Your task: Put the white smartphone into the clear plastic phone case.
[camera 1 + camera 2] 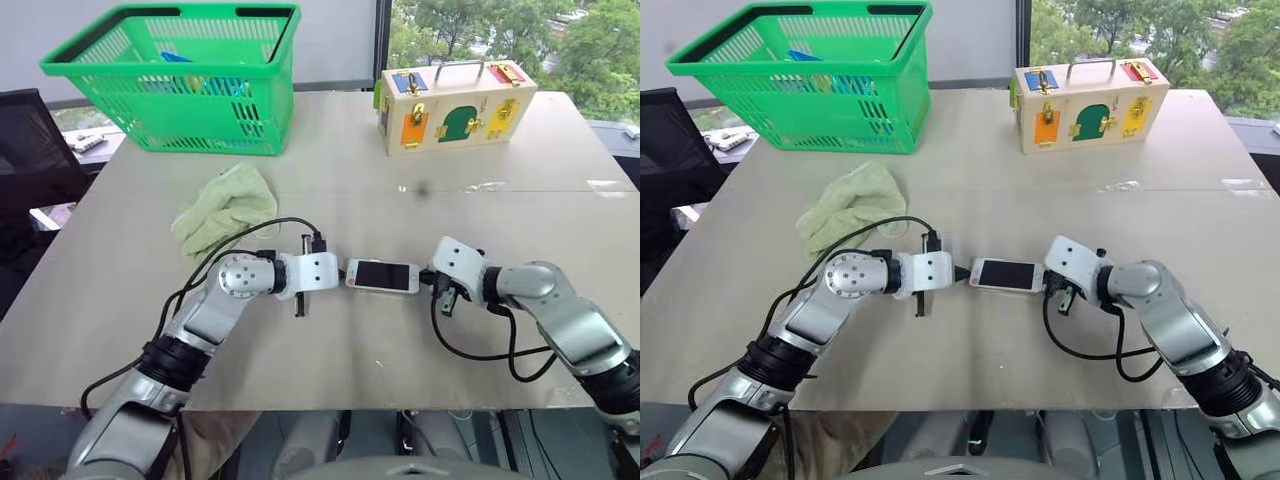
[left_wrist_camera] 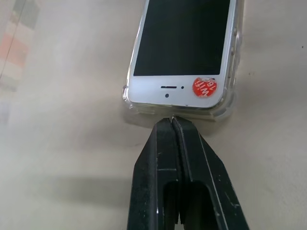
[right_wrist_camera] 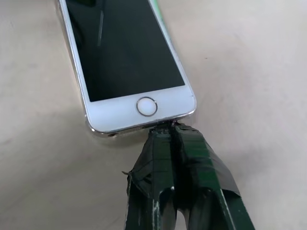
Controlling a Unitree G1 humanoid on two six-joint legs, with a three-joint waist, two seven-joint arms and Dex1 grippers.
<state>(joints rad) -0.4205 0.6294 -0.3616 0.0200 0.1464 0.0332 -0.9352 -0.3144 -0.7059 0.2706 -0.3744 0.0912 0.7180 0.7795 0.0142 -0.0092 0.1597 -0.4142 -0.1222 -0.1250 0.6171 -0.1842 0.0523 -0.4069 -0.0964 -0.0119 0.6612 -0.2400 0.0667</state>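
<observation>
Table (image 1: 330, 370): wide, flat, matte beige top; a faint seam runs across it in the far half, and the surface looks smooth and plain.
Room: a window behind the far edge shows green trees; a dark chair (image 1: 30, 150) stands off the table's left side.
White smartphone (image 1: 382, 275): lies flat, screen up, near the middle of the table, long axis running left to right between the two hands. Glossy black screen, white bezels at both ends, rounded corners, thin metal rim. The end toward the right hand has a round ringed button; the end toward the left hand has an earpiece slot and a round red sticker (image 2: 204, 86).
Clear plastic phone case (image 2: 225, 108): a thin transparent shell with a glossy rounded lip, seen around the phone's earpiece end and along one side; that end sits in it. Whether the button end is seated I cannot tell.
Left hand (image 2: 173, 120): two black fingers pressed together, tips at the case's edge at the earpiece end.
Right hand (image 3: 169, 127): fingers wrapped in dark tape, pressed together, tips against the phone's button end.
Cloth (image 1: 225, 208): pale green, soft, crumpled, left of and beyond the phone, well apart from it.
Basket (image 1: 90, 75): bright green plastic lattice with black handle grips, at the far left.
Wooden box (image 1: 455, 105): pale wood with coloured panels, brass latches and a handle, at the far right.
</observation>
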